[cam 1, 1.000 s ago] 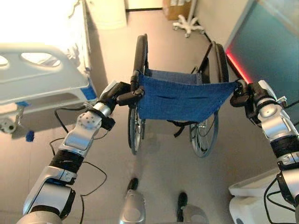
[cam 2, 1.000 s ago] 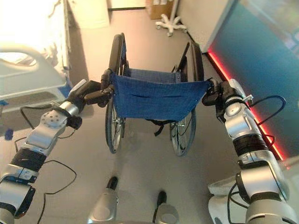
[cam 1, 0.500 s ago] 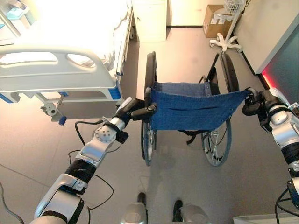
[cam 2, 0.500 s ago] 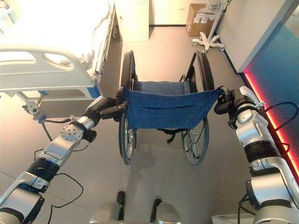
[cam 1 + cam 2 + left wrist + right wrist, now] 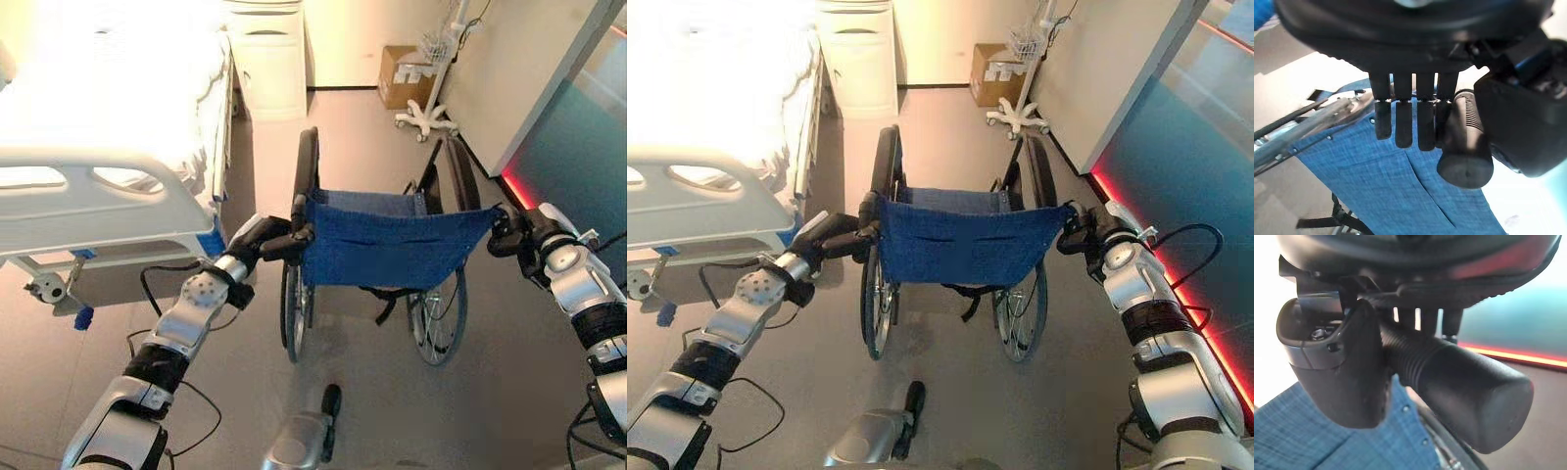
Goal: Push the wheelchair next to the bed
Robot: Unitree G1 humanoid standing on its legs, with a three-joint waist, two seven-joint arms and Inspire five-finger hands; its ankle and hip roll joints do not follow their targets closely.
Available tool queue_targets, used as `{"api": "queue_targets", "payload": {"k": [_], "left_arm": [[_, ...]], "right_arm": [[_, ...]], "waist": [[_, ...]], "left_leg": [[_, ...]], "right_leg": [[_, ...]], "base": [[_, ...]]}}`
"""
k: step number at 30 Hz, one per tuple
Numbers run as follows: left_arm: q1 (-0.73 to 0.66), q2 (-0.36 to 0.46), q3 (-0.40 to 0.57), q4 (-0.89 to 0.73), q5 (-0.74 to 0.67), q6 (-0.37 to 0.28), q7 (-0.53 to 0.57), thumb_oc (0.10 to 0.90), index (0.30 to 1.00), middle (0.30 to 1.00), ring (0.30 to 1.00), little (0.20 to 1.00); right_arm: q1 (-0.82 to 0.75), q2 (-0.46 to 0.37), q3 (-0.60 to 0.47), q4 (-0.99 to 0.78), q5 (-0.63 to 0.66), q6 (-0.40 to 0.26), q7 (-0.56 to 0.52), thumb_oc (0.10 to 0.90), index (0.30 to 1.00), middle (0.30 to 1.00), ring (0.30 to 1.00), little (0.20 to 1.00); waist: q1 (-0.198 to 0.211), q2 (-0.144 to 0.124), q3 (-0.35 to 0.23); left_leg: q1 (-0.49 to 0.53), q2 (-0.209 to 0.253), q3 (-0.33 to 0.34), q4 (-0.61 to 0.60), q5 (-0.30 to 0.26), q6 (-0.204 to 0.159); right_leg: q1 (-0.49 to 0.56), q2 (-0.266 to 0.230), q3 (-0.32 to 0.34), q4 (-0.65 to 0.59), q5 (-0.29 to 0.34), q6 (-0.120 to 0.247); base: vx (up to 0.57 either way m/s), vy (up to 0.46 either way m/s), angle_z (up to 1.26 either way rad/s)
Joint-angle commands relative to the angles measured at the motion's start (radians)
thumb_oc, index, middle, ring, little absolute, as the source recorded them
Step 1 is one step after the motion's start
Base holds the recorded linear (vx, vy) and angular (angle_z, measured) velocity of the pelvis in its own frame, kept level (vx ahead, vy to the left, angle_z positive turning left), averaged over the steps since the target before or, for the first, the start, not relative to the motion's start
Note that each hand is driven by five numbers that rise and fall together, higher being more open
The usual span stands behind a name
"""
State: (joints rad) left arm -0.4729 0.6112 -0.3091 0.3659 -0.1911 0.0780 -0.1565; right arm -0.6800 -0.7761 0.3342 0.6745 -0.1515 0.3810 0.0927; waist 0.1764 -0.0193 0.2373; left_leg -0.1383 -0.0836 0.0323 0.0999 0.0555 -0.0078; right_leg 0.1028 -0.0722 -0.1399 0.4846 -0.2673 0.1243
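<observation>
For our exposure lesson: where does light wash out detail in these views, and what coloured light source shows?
Left eye view: glare washes the bed out to white, and a red light strip glows at the wall's foot. Right wrist view: that strip streaks bright behind the wheelchair handle that the right hand holds.

Blue-backed wheelchair (image 5: 382, 250), robot hand (image 5: 266, 240) and robot hand (image 5: 511, 233) gripping handles, bed (image 5: 108, 201) left

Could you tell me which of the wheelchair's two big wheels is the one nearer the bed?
The wheel on the robot's left, below the left hand; the other wheel is on the side of the red-lit wall, away from the bed.
</observation>
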Motion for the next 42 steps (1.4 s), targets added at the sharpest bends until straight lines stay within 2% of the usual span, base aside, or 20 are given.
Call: {"api": "queue_targets", "payload": {"k": [1,4,8,9,11,13,15,17,20,21,27,28,29,30,31,33,35,36,39,42], "left_arm": [[0.013,0.05,-0.011,0.055,0.085,0.006,0.081,0.4,0.3,0.3,0.3,0.3],[-0.027,0.062,-0.028,0.071,0.068,-0.012,0.081,0.4,0.3,0.3,0.3,0.3],[-0.091,0.091,-0.028,0.065,0.038,-0.008,0.091,0.4,0.3,0.3,0.3,0.3],[-0.121,0.094,-0.026,0.068,0.028,-0.001,0.09,0.4,0.3,0.3,0.3,0.3],[-0.133,0.092,-0.02,0.063,0.026,0.009,0.082,0.4,0.3,0.3,0.3,0.3],[-0.127,0.091,-0.01,0.037,0.034,0.022,0.072,0.4,0.3,0.3,0.3,0.3],[-0.126,0.091,-0.012,0.031,0.049,0.021,0.07,0.4,0.3,0.3,0.3,0.3],[-0.106,0.077,-0.019,0.03,0.027,0.036,0.085,0.4,0.3,0.3,0.3,0.3],[-0.068,0.052,-0.014,0.012,0.02,0.065,0.109,0.4,0.3,0.3,0.3,0.3],[-0.062,0.044,-0.015,0.011,0.021,0.074,0.117,0.4,0.3,0.3,0.3,0.3],[-0.083,-0.002,-0.041,0.065,0.018,0.04,0.128,0.4,0.3,0.3,0.3,0.3],[-0.089,-0.009,-0.047,0.07,0.016,0.039,0.128,0.4,0.3,0.3,0.3,0.3],[-0.096,-0.018,-0.051,0.078,0.021,0.037,0.125,0.4,0.3,0.3,0.3,0.3],[-0.098,-0.02,-0.051,0.08,0.023,0.037,0.125,0.4,0.3,0.3,0.3,0.3],[-0.098,-0.021,-0.052,0.08,0.024,0.038,0.126,0.4,0.3,0.3,0.3,0.3],[-0.099,-0.037,-0.051,0.083,0.019,0.032,0.136,0.4,0.3,0.3,0.3,0.3],[-0.101,-0.036,-0.059,0.096,0.017,0.009,0.136,0.4,0.3,0.3,0.3,0.3],[-0.09,-0.028,-0.057,0.089,0.018,0.01,0.14,0.4,0.3,0.3,0.3,0.3],[-0.074,-0.01,-0.042,0.08,0.028,0.005,0.141,0.4,0.3,0.3,0.3,0.3],[-0.058,0.006,-0.024,0.105,0.008,0.005,0.13,0.4,0.3,0.3,0.3,0.3]], "right_arm": [[-0.034,0.012,0.13,-0.144,-0.036,-0.213,0.072,0.4,0.3,0.3,0.3,0.3],[-0.061,0.007,0.153,-0.13,-0.024,-0.212,0.05,0.4,0.3,0.3,0.3,0.3],[-0.092,0.015,0.172,-0.139,-0.014,-0.203,0.02,0.4,0.3,0.3,0.3,0.3],[-0.119,0.018,0.179,-0.148,-0.009,-0.187,0.018,0.4,0.3,0.3,0.3,0.3],[-0.133,0.017,0.179,-0.159,-0.008,-0.172,0.019,0.4,0.3,0.3,0.3,0.3],[-0.15,0.008,0.175,-0.181,0.004,-0.137,0.022,0.4,0.3,0.3,0.3,0.3],[-0.165,-0.004,0.176,-0.185,0.01,-0.127,0.02,0.4,0.3,0.3,0.3,0.3],[-0.174,-0.013,0.173,-0.17,0.026,-0.122,0.046,0.4,0.3,0.3,0.3,0.3],[-0.163,-0.026,0.179,-0.179,0.017,-0.116,0.085,0.4,0.3,0.3,0.3,0.3],[-0.149,-0.034,0.175,-0.181,0.019,-0.124,0.088,0.4,0.3,0.3,0.3,0.3],[-0.123,-0.055,0.172,-0.155,0.0,-0.14,0.082,0.4,0.3,0.3,0.3,0.3],[-0.118,-0.058,0.17,-0.149,0.0,-0.147,0.081,0.4,0.3,0.3,0.3,0.3],[-0.113,-0.052,0.169,-0.136,-0.006,-0.159,0.076,0.4,0.3,0.3,0.3,0.3],[-0.113,-0.048,0.169,-0.133,-0.013,-0.162,0.073,0.4,0.3,0.3,0.3,0.3],[-0.114,-0.046,0.171,-0.132,-0.014,-0.162,0.071,0.4,0.3,0.3,0.3,0.3],[-0.119,-0.024,0.171,-0.128,-0.033,-0.162,0.055,0.4,0.3,0.3,0.3,0.3],[-0.118,-0.001,0.172,-0.126,-0.046,-0.159,0.041,0.4,0.3,0.3,0.3,0.3],[-0.125,0.008,0.179,-0.124,-0.04,-0.163,0.048,0.4,0.3,0.3,0.3,0.3],[-0.155,0.015,0.198,-0.103,-0.017,-0.185,0.064,0.4,0.3,0.3,0.3,0.3],[-0.146,0.057,0.206,-0.079,0.005,-0.217,0.076,0.4,0.3,0.3,0.3,0.3]], "waist": [[-0.01,-0.018,-0.016],[-0.047,-0.003,0.01],[-0.081,-0.028,0.059],[-0.089,-0.035,0.071],[-0.093,-0.043,0.071],[-0.094,-0.059,0.068],[-0.099,-0.064,0.062],[-0.102,-0.064,0.039],[-0.123,-0.054,0.019],[-0.138,-0.047,0.012],[-0.196,-0.035,-0.016],[-0.197,-0.035,-0.015],[-0.181,-0.031,-0.006],[-0.177,-0.032,-0.007],[-0.173,-0.032,-0.004],[-0.145,-0.019,0.025],[-0.108,0.001,0.054],[-0.071,0.022,0.061],[-0.021,0.026,0.064],[0.003,0.001,0.022]], "left_leg": [[0.034,-0.003,-0.044,0.061,-0.067,0.087],[0.078,0.009,-0.091,0.073,-0.096,0.076],[0.11,0.004,-0.135,0.1,-0.173,0.06],[0.125,0.014,-0.151,0.112,-0.202,0.051],[0.128,0.024,-0.16,0.127,-0.224,0.044],[0.118,0.049,-0.169,0.166,-0.26,0.026],[0.104,0.076,-0.176,0.193,-0.272,0.018],[0.124,0.137,-0.162,0.211,-0.276,-0.006],[0.195,0.229,-0.132,0.183,-0.196,-0.036],[0.212,0.263,-0.121,0.171,-0.126,-0.041],[0.237,0.328,-0.022,0.209,0.035,-0.065],[0.231,0.311,-0.022,0.217,0.029,-0.06],[0.197,0.241,-0.052,0.22,-0.01,-0.04],[0.182,0.214,-0.063,0.21,-0.016,-0.032],[0.171,0.198,-0.066,0.208,-0.021,-0.029],[0.08,0.107,-0.039,0.189,-0.033,-0.022],[-0.029,0.047,0.002,0.157,0.008,-0.033],[-0.106,0.023,0.016,0.083,0.095,-0.047],[-0.137,0.005,0.01,0.017,0.154,-0.051],[-0.102,0.002,0.045,0.082,0.027,0.014]], "right_leg": [[-0.043,-0.024,0.015,-0.018,0.337,0.025],[-0.147,-0.067,0.052,-0.135,0.335,0.011],[-0.246,-0.155,0.103,-0.355,0.456,0.042],[-0.271,-0.176,0.115,-0.45,0.477,0.058],[-0.278,-0.184,0.121,-0.492,0.479,0.063],[-0.275,-0.193,0.124,-0.471,0.481,0.063],[-0.285,-0.175,0.135,-0.395,0.441,0.063],[-0.279,-0.173,0.078,-0.324,0.379,0.069],[-0.281,-0.149,0.022,-0.245,0.319,0.036],[-0.269,-0.125,0.007,-0.239,0.297,0.009],[-0.208,-0.07,-0.063,-0.265,0.256,-0.066],[-0.188,-0.06,-0.065,-0.275,0.252,-0.073],[-0.149,-0.033,-0.047,-0.282,0.234,-0.079],[-0.142,-0.027,-0.041,-0.287,0.234,-0.081],[-0.132,-0.021,-0.037,-0.288,0.23,-0.08],[-0.066,0.02,-0.026,-0.306,0.206,-0.086],[0.006,0.068,-0.01,-0.323,0.179,-0.093],[0.071,0.112,0.017,-0.345,0.162,-0.098],[0.123,0.132,0.051,-0.348,0.139,-0.101],[0.134,0.092,0.025,-0.282,0.115,-0.078]], "base": [[0.31,-0.147,0.1],[0.31,-0.257,0.04],[0.31,-0.347,0.28],[0.47,-0.467,0.78],[0.44,-0.443,0.79],[0.41,-0.557,0.12],[0.33,-0.459,0.31],[0.45,-0.357,0.76],[0.48,-0.291,0.42],[0.47,-0.356,0.46],[0.33,-0.263,0.68],[0.35,-0.208,1.03],[0.35,-0.194,0.88],[0.28,-0.14,0.65],[0.24,-0.101,0.24],[0.4,-0.12,0.1],[0.5,-0.1,-0.01],[0.52,-0.062,-0.39],[0.43,0.012,-0.76],[0.44,0.122,-1.2]]}}
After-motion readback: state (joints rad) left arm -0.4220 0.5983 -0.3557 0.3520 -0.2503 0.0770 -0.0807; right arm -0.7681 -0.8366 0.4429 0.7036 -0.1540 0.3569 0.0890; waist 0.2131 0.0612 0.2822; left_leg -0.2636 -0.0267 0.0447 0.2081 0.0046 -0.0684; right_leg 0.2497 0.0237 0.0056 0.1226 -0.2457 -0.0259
